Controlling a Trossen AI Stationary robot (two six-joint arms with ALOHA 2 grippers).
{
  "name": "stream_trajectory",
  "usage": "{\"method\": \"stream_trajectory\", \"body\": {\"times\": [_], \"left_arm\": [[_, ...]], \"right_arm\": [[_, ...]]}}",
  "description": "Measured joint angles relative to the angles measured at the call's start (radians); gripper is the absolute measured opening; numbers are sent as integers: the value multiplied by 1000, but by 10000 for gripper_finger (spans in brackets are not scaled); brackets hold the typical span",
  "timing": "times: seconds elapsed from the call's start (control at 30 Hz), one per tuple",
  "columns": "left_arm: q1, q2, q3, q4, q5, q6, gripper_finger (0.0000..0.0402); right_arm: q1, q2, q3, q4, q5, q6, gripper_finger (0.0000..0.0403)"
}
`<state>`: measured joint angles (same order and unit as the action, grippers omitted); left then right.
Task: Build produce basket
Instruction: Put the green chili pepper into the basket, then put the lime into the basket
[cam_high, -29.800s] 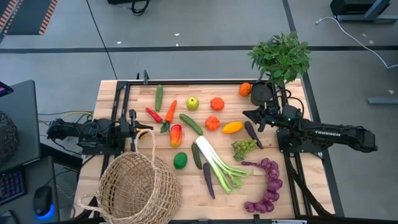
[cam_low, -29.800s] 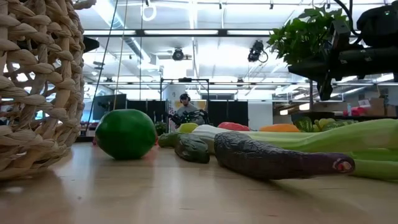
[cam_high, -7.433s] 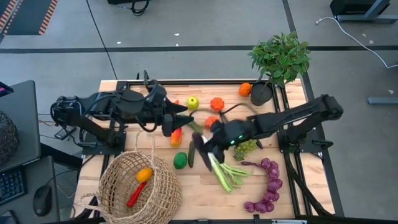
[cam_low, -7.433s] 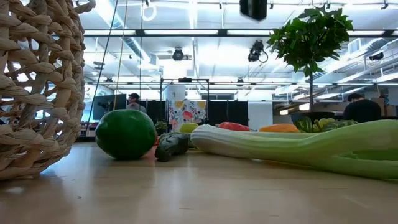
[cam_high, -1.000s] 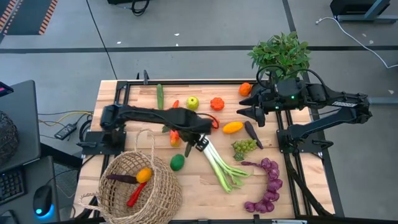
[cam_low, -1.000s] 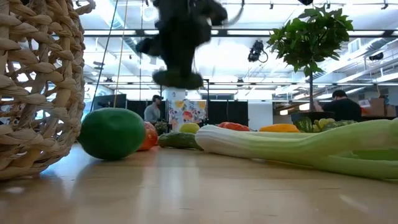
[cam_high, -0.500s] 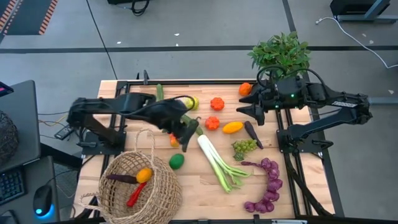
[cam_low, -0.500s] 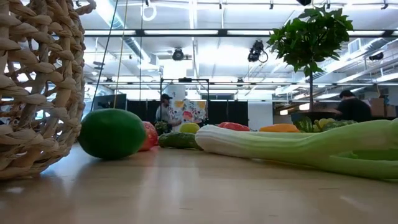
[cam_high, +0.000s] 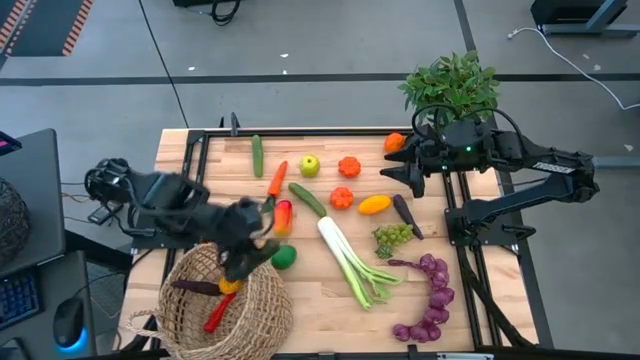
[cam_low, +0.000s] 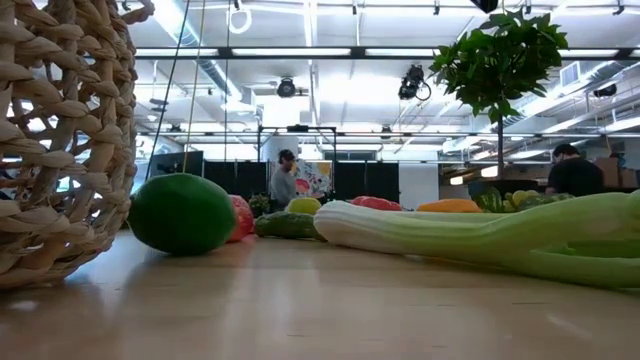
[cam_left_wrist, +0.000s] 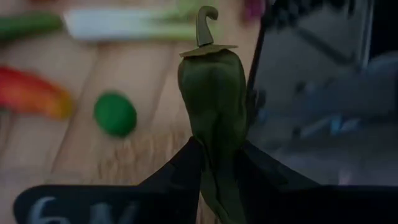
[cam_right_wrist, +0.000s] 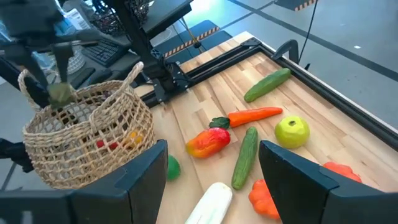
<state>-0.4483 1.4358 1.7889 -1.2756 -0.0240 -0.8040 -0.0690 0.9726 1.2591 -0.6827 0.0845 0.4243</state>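
High view: left gripper (cam_high: 243, 262) carries green pepper (cam_left_wrist: 212, 99) over basket (cam_high: 268, 312).

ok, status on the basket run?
Left pincer shut on green pepper, over basket. Right pincer open, idle near plant. Nothing blocking.

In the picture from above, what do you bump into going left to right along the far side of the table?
Long green cucumber → thin orange carrot → round yellow-green apple → lumpy orange-red pepper → round orange fruit → open right gripper, just past the orange.
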Motion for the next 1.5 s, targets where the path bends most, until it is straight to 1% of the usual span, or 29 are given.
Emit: {"method": "stream_trajectory", "body": {"times": [0.13, 0.27, 0.4, 0.5, 0.67, 0.73, 0.83, 0.93, 1.03, 1.23, 1.37, 1.5], "left_arm": [[-95, -3, 0, -111, 4, -24, 87], [-171, -3, 0, -153, 3, -50, 88], [-237, -4, 0, -206, 3, -47, 105], [-269, -4, 0, -259, 3, -48, 142], [-297, -4, 0, -295, -1, -43, 240], [-297, -3, 0, -293, -25, -41, 276], [-256, -4, 0, -246, -69, -44, 314], [-177, -3, 0, -158, -114, -35, 329], [-85, 18, 0, -81, -126, 23, 329], [70, 113, 0, -13, -124, 112, 319], [143, 198, 0, 55, -89, 231, 319], [207, 297, -1, 60, -34, 247, 319]], "right_arm": [[0, 0, 0, 0, 0, 2, 256], [0, 0, 0, 0, 2, 7, 256], [0, 5, 0, -1, 46, 54, 256], [0, 11, 0, 0, 56, 84, 256], [1, 23, 0, -1, 53, 134, 256], [7, 25, 0, -3, 52, 134, 256], [9, 25, 0, -2, 49, 134, 256], [9, 25, 0, -2, 49, 133, 256], [8, 25, 0, -2, 49, 121, 256], [8, 25, 0, -3, 34, 98, 256], [8, 25, 0, -7, 7, 96, 256], [8, 25, 0, -31, -22, 67, 256]]}}
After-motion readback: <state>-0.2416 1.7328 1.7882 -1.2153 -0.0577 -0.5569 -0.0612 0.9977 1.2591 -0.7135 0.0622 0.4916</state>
